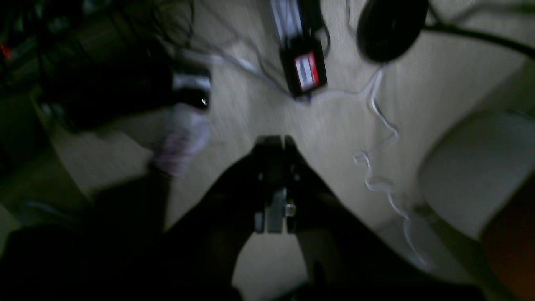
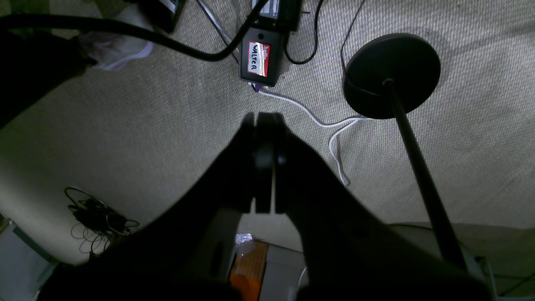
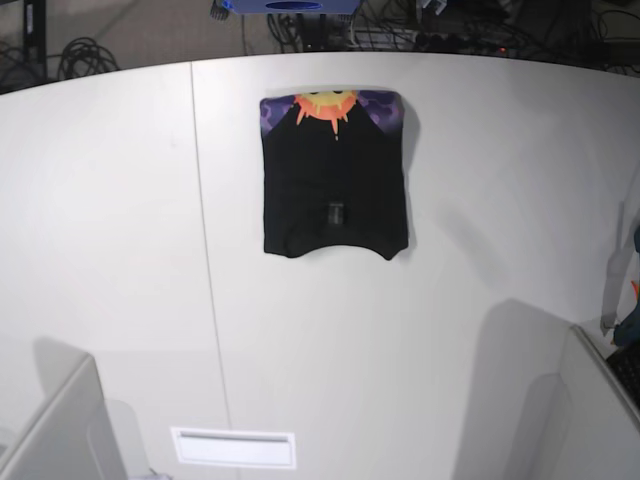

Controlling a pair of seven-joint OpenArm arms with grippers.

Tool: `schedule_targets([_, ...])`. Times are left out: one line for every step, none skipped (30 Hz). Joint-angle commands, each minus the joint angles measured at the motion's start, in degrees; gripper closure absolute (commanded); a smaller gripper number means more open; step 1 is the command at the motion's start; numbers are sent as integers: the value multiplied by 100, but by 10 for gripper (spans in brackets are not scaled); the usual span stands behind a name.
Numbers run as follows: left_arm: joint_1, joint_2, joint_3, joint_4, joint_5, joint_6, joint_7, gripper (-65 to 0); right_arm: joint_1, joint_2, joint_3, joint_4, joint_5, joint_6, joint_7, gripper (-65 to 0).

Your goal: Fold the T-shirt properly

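Observation:
The black T-shirt [image 3: 335,190] lies folded into a neat rectangle on the white table [image 3: 480,200], at the far middle. A strip of orange sun and purple print [image 3: 330,103] shows along its far edge. Neither gripper shows in the base view. In the left wrist view my left gripper [image 1: 274,140] is shut and empty, out over the carpeted floor. In the right wrist view my right gripper [image 2: 265,119] is also shut and empty above the floor. Both are away from the shirt.
Grey arm parts stand at the table's near left corner [image 3: 60,420] and near right corner [image 3: 590,400]. On the floor lie a black box with a red name label [image 2: 259,58], a round black stand base [image 2: 391,75] and a white cable [image 2: 317,121].

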Motion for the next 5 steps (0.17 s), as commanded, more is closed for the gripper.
schedule_targets([-1, -41, 7, -13, 17, -24, 4, 0, -55, 22, 17, -25, -18, 31, 30, 0])
schedule_targets([-36, -33, 7, -13, 17, -24, 4, 0, -55, 39, 8, -25, -18, 31, 30, 0])
schedule_targets([-63, -15, 7, -13, -18, -24, 4, 0, -55, 48, 8, -25, -18, 31, 38, 0])
schedule_targets([-89, -15, -20, -22, -36, -24, 4, 0, -55, 48, 8, -25, -18, 31, 38, 0])
schedule_targets([-107, -15, -37, -31, -36, -24, 4, 0, -46, 57, 0, -25, -18, 31, 38, 0])
